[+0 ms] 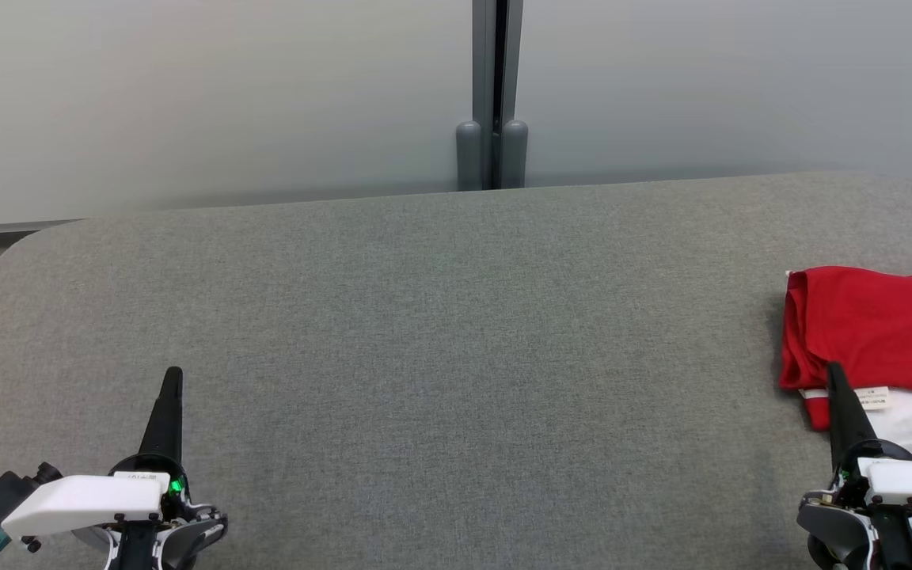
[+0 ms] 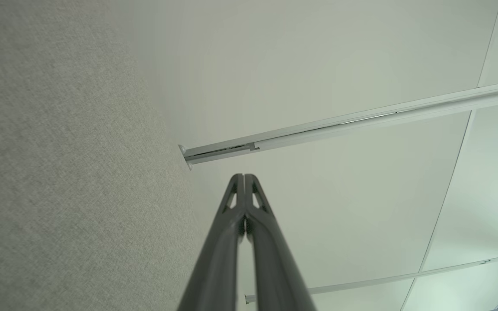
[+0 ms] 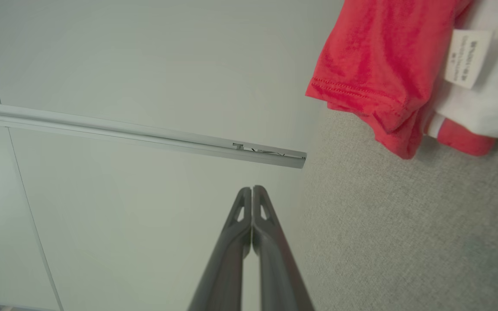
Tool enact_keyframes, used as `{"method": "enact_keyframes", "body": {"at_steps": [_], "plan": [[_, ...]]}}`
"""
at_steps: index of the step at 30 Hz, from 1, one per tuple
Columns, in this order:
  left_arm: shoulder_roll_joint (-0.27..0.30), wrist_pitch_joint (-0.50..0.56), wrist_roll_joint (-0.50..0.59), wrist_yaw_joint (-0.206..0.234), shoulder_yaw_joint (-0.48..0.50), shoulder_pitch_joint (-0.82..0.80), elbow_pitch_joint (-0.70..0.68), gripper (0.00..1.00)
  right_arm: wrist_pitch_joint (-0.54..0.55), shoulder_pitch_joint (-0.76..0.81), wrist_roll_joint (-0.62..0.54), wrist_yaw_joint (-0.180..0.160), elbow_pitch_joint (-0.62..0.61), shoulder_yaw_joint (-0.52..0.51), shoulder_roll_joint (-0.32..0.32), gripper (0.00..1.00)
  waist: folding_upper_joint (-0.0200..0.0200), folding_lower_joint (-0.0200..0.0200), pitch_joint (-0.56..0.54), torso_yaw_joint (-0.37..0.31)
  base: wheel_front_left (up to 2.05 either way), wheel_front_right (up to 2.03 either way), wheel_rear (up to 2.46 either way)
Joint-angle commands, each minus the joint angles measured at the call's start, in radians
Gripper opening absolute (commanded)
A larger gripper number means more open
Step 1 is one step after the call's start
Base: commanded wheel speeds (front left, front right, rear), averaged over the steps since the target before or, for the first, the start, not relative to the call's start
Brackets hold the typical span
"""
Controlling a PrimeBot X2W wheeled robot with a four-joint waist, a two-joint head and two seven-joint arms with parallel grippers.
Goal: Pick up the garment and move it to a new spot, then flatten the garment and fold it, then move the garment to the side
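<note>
The garment is a folded red and white shirt lying at the right edge of the grey table, with a small white label on it. In the right wrist view the garment fills the upper right. My right gripper is shut and empty; its tip stands just in front of the garment's near left corner. In its own view the right gripper has both fingers pressed together. My left gripper is shut and empty at the lower left, far from the garment. The left gripper also shows its fingers closed in its own view.
A pale wall with a grey vertical post rises behind the table's far edge. The table's left corner is rounded. A wide stretch of bare grey fabric lies between the two grippers.
</note>
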Motion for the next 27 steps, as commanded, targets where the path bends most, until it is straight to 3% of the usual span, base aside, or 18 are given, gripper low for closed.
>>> {"method": "enact_keyframes", "body": {"at_steps": [1, 27], "plan": [[0.003, 0.007, -0.016, -0.006, 0.008, -0.020, -0.002, 0.00, 0.010, -0.010, 0.021, 0.000, -0.007, -0.006, -0.006, 0.00, 0.0000, 0.0000, -0.001, -0.001, 0.00, 0.00, 0.00], [-0.001, 0.058, -0.159, -0.011, 0.049, -0.027, 0.002, 0.00, 0.054, -0.010, 0.192, 0.000, -0.006, -0.020, -0.007, 0.00, 0.0000, -0.0001, -0.013, -0.016, 0.00, 0.00, 0.00]]}}
